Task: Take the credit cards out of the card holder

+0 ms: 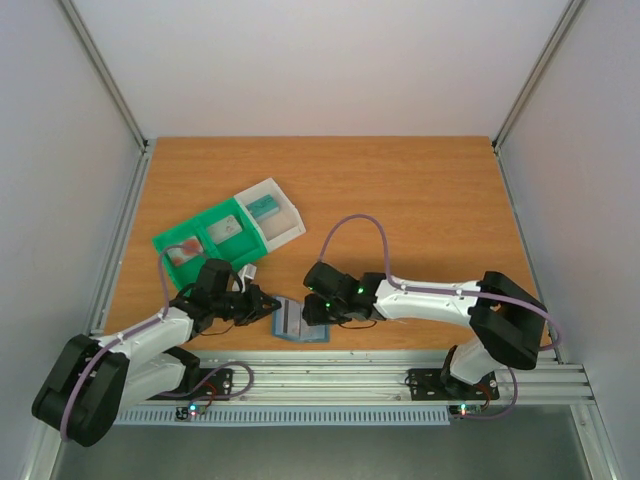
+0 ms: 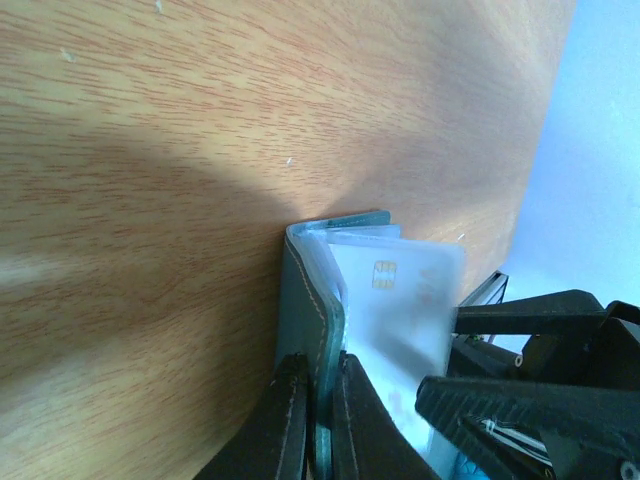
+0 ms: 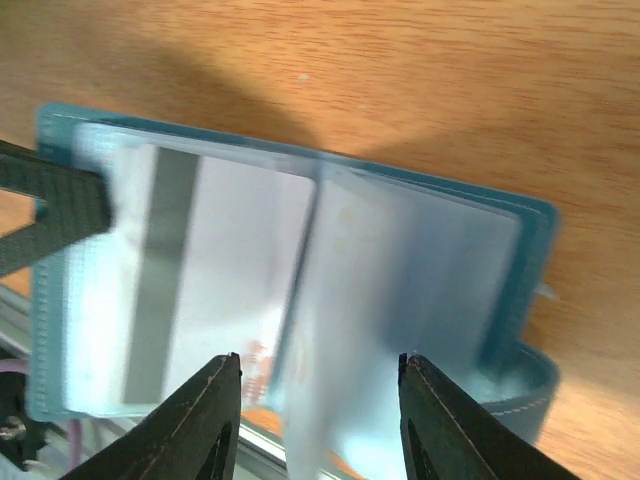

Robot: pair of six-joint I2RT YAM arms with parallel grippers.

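Plain orange-brown wood-grain tabletop (image 1: pixel 420 200) boxed in by a white back wall (image 1: pixel 320 60) and pale grey side panels (image 1: pixel 50 180), with slanted aluminium posts (image 1: pixel 105 70) at both back corners. Ribbed aluminium rail (image 1: pixel 340 372) along the near edge, dull grey floor (image 1: pixel 320 455) below it. Pretty soft, even lighting overall, just some broad blurry shadows across the wood up close.

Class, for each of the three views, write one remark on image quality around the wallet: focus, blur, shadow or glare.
Top external: evenly lit and sharp, though the card holder shows small. Left wrist: a broad dark shadow lies across the table, and the credit card looks bright and washed out. Right wrist: the card holder is soft and hazy, out of focus this close to the lens.
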